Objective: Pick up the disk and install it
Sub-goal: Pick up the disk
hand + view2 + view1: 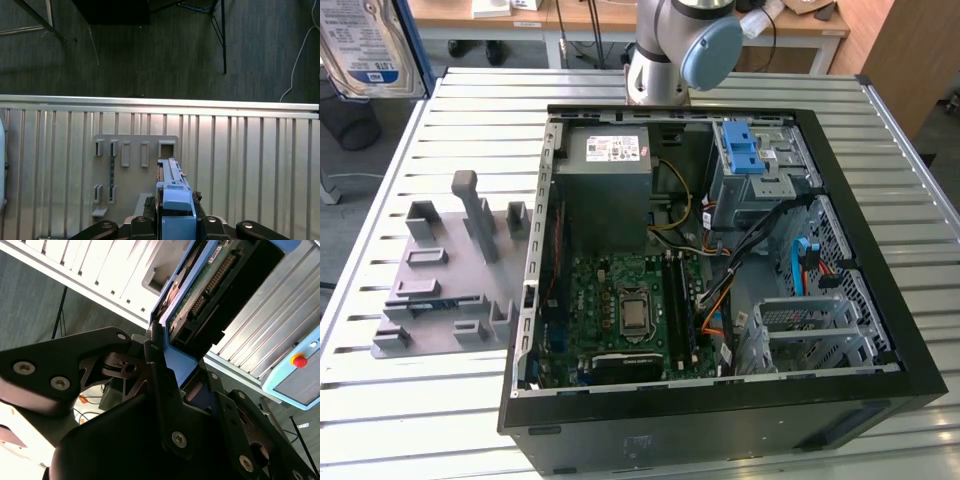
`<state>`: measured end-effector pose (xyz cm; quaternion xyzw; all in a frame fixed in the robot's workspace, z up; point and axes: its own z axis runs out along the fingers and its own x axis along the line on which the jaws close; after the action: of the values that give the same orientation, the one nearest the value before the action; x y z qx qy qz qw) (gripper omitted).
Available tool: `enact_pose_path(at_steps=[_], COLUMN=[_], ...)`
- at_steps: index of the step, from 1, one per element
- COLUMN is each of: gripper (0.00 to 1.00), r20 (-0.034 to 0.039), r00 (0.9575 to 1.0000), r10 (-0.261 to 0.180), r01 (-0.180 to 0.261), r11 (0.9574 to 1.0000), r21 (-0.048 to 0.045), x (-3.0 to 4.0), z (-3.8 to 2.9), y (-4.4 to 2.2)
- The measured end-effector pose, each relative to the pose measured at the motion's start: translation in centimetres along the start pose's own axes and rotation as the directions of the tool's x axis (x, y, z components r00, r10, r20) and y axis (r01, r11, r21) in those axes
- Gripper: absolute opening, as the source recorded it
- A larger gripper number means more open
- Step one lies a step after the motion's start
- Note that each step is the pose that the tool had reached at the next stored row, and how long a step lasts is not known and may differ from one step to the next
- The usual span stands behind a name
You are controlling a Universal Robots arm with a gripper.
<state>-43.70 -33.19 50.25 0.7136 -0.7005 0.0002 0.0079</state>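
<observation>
The disk (365, 45) hangs high at the exterior view's far left, over the table's edge, its white-and-blue label facing the camera. In the second wrist view my gripper (175, 355) is shut on the disk (200, 295); black fingers (155, 365) clamp its blue side rail, and its green circuit board and connector show. In the first wrist view the disk (172, 190) appears edge-on with its blue rail, held in my gripper (175, 220) above the grey holder plate (135, 150).
The open computer case (535, 300) lies on the slatted metal table (420, 420), with a power-supply box (610, 185), a blue-latched drive cage (745, 155) and a metal bay (810, 330). The grey holder plate (445, 270) sits beside the case. A pendant with a red button (299, 361) is nearby.
</observation>
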Motion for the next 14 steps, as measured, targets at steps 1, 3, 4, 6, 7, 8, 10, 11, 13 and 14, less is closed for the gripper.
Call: enact_pose_path(at_steps=[1, 3, 4, 6, 7, 8, 10, 11, 13, 14], gripper=[0.36, 0.36, 0.36, 0.36, 0.36, 0.36, 0.36, 0.36, 0.36, 0.36], r20=[0.0, -0.0001, -0.0004, -0.0008, -0.0009, -0.001, -0.0011, -0.0011, -0.001, -0.001], r00=[1.0, 1.0, 1.0, 1.0, 1.0, 1.0, 1.0, 1.0, 1.0, 1.0], r10=[0.0, 0.0, 0.0, 0.0, 0.0, 0.0, 0.0, 0.0, 0.0, 0.0], r01=[0.0, 0.0, 0.0, 0.0, 0.0, 0.0, 0.0, 0.0, 0.0, 0.0], r11=[1.0, 1.0, 1.0, 1.0, 1.0, 1.0, 1.0, 1.0, 1.0, 1.0], r21=[0.0, -0.0001, -0.0001, 0.0, 0.0, 0.0, -0.0001, -0.0001, 0.0, -0.0001], x=[0.1, 0.31, 0.42, 0.66, 0.78, 0.88, 1.08, 1.17, 1.37, 1.47], z=[0.0, 0.0, 0.0, 0.01, 0.01, 0.01, 0.0, 0.0, 0.01, 0.0], y=[0.0, 0.0, -0.02, -0.08, -0.12, -0.19, -0.45, -0.62, -0.98, -1.14])
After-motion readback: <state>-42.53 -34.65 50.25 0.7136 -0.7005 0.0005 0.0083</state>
